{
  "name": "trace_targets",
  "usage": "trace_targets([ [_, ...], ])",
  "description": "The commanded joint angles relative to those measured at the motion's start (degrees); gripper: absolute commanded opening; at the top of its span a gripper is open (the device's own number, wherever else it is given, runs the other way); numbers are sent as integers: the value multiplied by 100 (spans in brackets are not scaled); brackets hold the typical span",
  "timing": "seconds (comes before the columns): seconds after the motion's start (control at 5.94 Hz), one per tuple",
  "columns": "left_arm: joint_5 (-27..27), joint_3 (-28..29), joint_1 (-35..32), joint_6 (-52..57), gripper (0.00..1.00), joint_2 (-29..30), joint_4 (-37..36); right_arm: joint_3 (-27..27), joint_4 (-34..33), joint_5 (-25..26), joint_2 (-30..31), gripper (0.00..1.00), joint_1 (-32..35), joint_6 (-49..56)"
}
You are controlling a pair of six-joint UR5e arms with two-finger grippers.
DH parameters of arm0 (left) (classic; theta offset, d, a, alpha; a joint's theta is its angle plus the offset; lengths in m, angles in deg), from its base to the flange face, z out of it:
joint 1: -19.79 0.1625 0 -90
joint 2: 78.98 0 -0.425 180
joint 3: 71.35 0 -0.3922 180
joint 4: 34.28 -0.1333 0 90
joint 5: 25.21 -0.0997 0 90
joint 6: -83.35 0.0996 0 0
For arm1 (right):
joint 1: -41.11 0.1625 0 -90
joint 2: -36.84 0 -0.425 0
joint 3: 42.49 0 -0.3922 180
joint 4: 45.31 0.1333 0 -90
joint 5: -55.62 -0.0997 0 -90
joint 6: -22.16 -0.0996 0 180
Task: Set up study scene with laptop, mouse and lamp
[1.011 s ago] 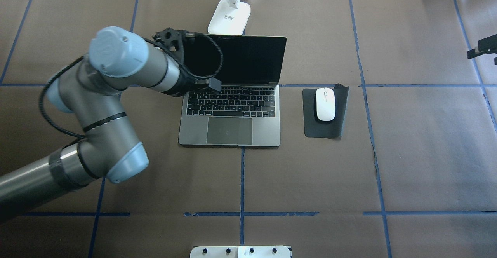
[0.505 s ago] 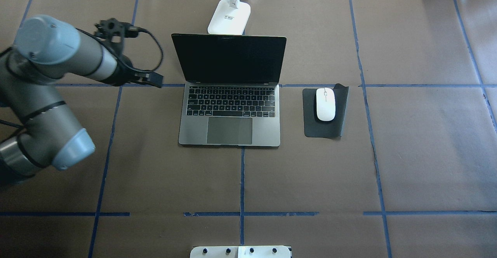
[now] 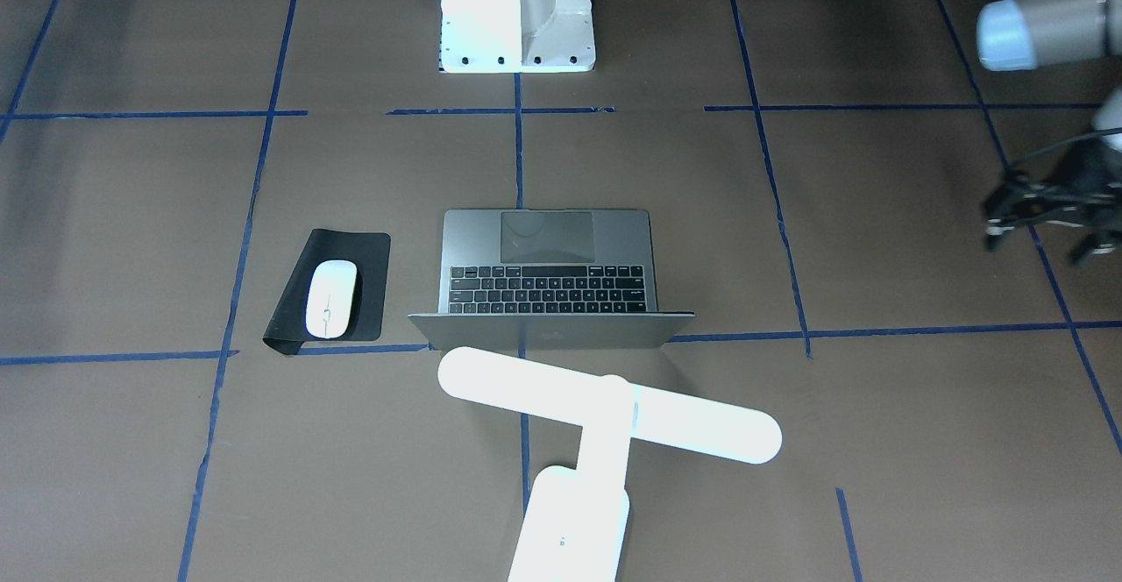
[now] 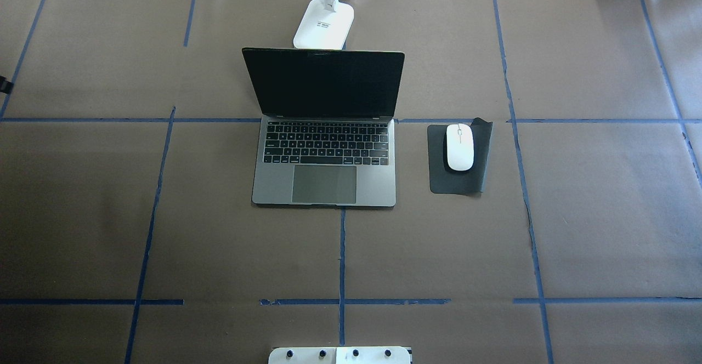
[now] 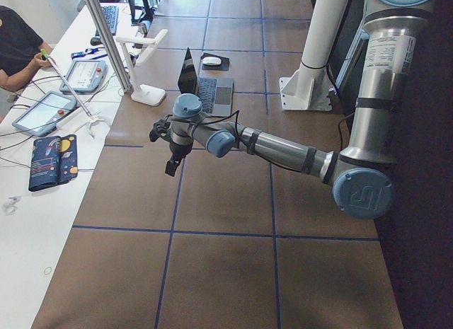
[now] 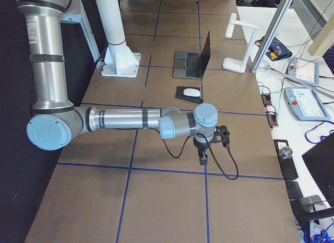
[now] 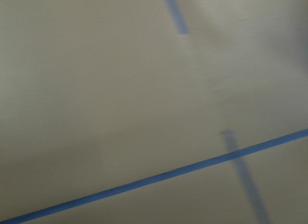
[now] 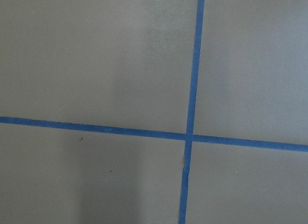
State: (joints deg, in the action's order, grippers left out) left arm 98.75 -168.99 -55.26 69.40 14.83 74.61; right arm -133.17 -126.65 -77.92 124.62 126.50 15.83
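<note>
The laptop [image 4: 323,161] stands open at mid-table with its screen dark; it also shows in the front view [image 3: 548,258]. The mouse [image 4: 459,146] lies on a black mouse pad [image 4: 459,184] to the laptop's right, seen too in the front view [image 3: 330,299]. The lamp [image 4: 323,24] stands behind the laptop, its bar [image 3: 605,402] over the lid's back edge. My left gripper [image 3: 1043,205] hangs over bare table far left of the laptop [image 5: 161,133]; it is open. My right gripper [image 6: 200,150] is over bare table far from the mouse; it is open.
Brown paper with blue tape lines covers the table. The white robot pedestal [image 3: 517,12] stands at the near edge. Tablets and cables lie on a side bench [image 5: 49,110] beyond the lamp, where a person sits. Both wrist views show only paper and tape.
My left arm has swung away from the laptop's left side, leftward and out of the overhead view. The right arm's tip at the right edge has also gone from that view.
</note>
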Motion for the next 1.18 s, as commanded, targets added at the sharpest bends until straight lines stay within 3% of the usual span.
trace_targets([
  [0.0, 388, 629, -858, 1314, 100, -194, -148, -508, -57, -23, 369, 100, -92, 9],
  [0.17, 878, 1233, -1489, 2307, 100, -178, -279, -590, -66, -31, 519, 100, -180, 9],
  [0.34, 1005, 1421, -1800, 2700, 100, -117, -759, -765, -58, -23, 747, 100, -172, 9],
  [0.51, 1215, 1415, -1786, 2704, 100, 110, -1503, -1384, -66, -23, 1297, 100, -190, 9],
  [0.67, 1226, 1449, -1751, 2652, 100, 356, -2111, -1678, -92, -23, 1555, 100, -199, 9],
  [1.01, 1191, 1231, -1540, 2082, 100, 323, -2310, -1654, -93, -84, 1567, 100, -85, 9],
])
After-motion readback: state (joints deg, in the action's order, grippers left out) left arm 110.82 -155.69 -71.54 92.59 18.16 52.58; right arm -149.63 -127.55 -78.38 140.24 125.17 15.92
